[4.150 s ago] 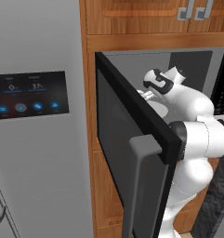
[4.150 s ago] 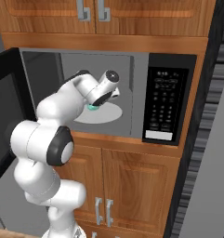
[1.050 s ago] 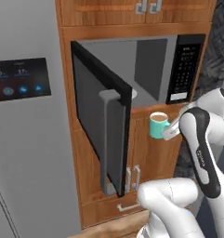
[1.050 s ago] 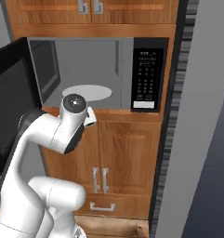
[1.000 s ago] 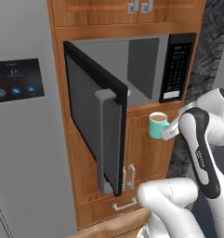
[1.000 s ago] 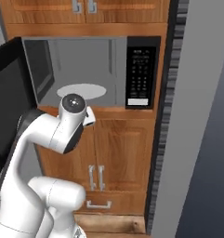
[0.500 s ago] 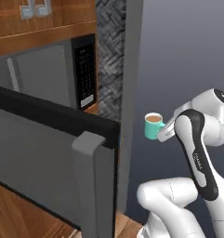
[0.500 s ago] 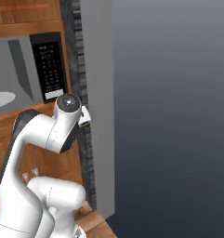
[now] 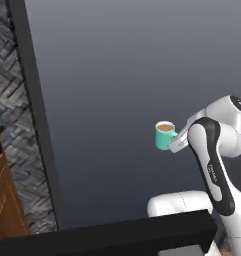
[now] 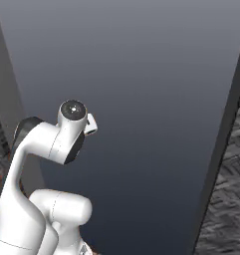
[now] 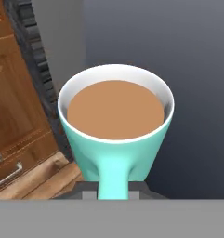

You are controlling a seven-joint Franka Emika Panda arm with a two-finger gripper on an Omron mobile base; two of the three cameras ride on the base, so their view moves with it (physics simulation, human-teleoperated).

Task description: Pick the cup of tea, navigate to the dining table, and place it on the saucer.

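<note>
Cup of tea (image 9: 165,135) between fingers (image 11: 88,196).

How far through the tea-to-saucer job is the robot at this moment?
Done: the cup of tea is picked up, upright in the air at the gripper, tea unspilled. In hand: the navigation leg, it seems; both base views face a plain grey wall, with cabinet off to one side. Left: reaching the dining table and setting the cup on the saucer.

The cup (image 11: 115,135) stands upright, full of brown tea, its handle (image 11: 113,179) facing the camera and running down to the tool. A wooden cabinet (image 11: 13,111) with a metal pull (image 11: 6,174) is at left; a grey wall (image 11: 178,56) lies behind.
</note>
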